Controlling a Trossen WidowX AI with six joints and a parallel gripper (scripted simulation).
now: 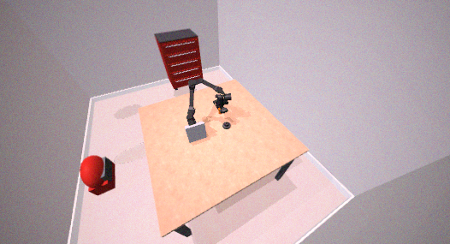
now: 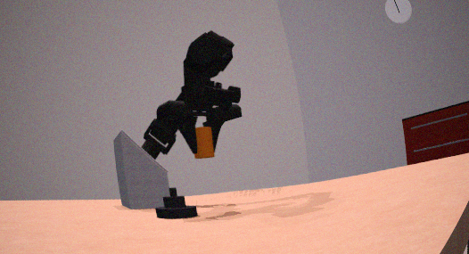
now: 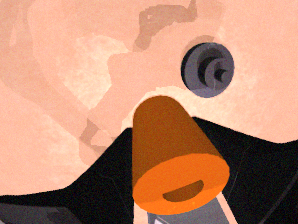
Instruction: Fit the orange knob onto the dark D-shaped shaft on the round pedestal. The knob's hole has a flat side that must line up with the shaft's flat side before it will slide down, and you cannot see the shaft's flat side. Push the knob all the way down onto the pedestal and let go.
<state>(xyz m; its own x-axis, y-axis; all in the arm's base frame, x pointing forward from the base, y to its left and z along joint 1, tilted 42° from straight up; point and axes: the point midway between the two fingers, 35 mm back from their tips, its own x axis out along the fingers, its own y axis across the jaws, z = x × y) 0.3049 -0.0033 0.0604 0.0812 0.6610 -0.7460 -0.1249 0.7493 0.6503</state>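
Observation:
The orange knob (image 2: 205,143) (image 3: 167,135) is held in the air, nearly upright. Its end with the D-shaped hole faces the wrist camera. My gripper (image 2: 205,146) is shut on the knob, with one finger on each side of it. The dark round pedestal (image 1: 227,126) (image 2: 176,212) (image 3: 207,90) stands on the table, stepped, with the thin shaft (image 2: 173,192) (image 3: 221,75) rising from its middle. In the exterior view the knob is well above the shaft and to its right. In the wrist view the pedestal is up and right of the knob. The shaft's flat side cannot be made out.
A grey slanted block (image 1: 196,133) (image 2: 140,177) stands on the wooden table (image 1: 222,170) (image 2: 312,226) at the arm's base, behind the pedestal in the exterior view. A red drawer cabinet (image 1: 181,61) (image 2: 439,135) stands beyond the table. A red round-topped object (image 1: 92,172) is off the table's left side.

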